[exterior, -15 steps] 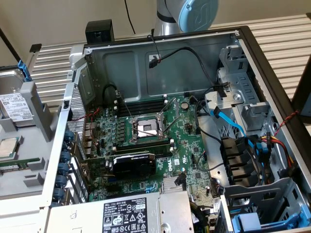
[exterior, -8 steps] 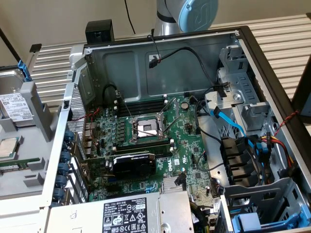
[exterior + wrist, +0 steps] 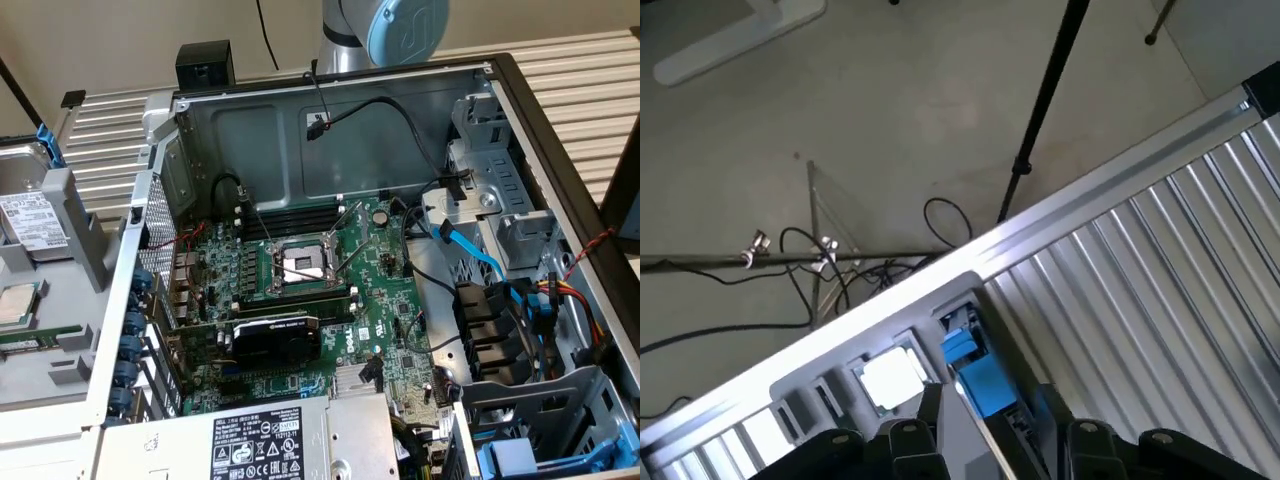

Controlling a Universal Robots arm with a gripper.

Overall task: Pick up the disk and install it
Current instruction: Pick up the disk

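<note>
Gripper (image 3: 986, 400): fingers spread, nothing pinched, dark linkages close under the wrist lens.
Line of the gap: aimed at the blue carrier (image 3: 975, 372), which sits framed between the two fingertips and, by judgement, apart from both.
Disk (image 3: 30, 215): propped in the grey fixture (image 3: 80, 230) at the exterior view's left, white label up, outside the open computer case (image 3: 330, 130); not yet installed.
Long axis: judged to run away from the exterior camera, blue-framed end farthest; met roughly edge-on from the wrist.
Beyond the carrier: table edge (image 3: 1090, 190), then floor (image 3: 890, 100) with a tripod leg (image 3: 1045, 95).
Hard to make out: disk cut off by the exterior view's left border; bright patch (image 3: 890, 375) just beside the carrier washed out, not identifiable; clearance from fingertips to carrier not readable.
</note>
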